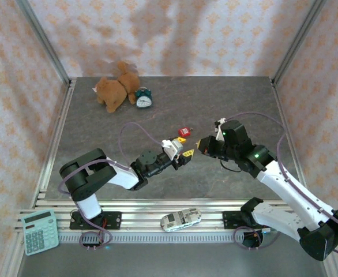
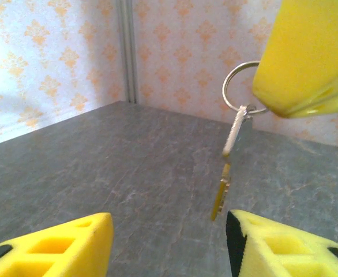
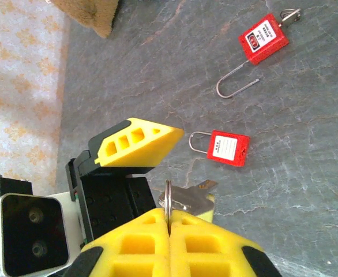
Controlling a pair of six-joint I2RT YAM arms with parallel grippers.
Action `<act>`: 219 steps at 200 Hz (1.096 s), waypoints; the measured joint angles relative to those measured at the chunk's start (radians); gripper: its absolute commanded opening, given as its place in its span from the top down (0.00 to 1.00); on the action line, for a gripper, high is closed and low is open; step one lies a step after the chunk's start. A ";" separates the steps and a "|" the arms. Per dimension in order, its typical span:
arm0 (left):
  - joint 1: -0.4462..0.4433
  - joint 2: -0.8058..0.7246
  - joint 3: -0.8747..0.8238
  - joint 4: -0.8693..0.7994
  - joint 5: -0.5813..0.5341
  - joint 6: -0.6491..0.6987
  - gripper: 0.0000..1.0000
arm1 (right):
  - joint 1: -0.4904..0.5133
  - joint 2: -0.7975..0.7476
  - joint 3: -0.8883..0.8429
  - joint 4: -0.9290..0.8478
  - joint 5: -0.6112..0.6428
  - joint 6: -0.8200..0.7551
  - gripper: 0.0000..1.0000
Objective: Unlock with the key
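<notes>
The right claw (image 3: 169, 214) is clamped shut on a silver key ring (image 3: 168, 196), half hidden in its grip. A flat metal key is hung from the ring between the parted, empty left claw (image 2: 169, 245). A red rectangular padlock (image 3: 229, 148) is laid on the grey desk (image 3: 307, 190) just beyond that claw; its keyhole cannot be made out.

Roomy tabletop (image 1: 238, 98) (two padlocks (image 3: 228, 148) midway)

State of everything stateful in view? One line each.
left gripper: open
right gripper: shut on silver key ring, key dangling
red short-shackle padlock: shackle closed
red long-shackle padlock: shackle open
</notes>
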 measured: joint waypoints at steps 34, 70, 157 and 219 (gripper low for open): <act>0.001 0.015 0.003 0.006 0.053 -0.026 0.50 | 0.004 -0.003 -0.005 0.013 -0.012 0.014 1.00; 0.001 0.030 0.003 0.017 0.090 -0.045 0.58 | 0.004 -0.004 -0.011 0.026 -0.013 0.023 1.00; 0.001 0.036 0.003 0.045 0.103 -0.054 0.81 | 0.006 -0.006 -0.035 0.047 -0.016 0.034 1.00; 0.003 0.036 0.003 0.051 0.107 -0.052 1.00 | 0.006 -0.015 -0.038 0.050 -0.015 0.037 1.00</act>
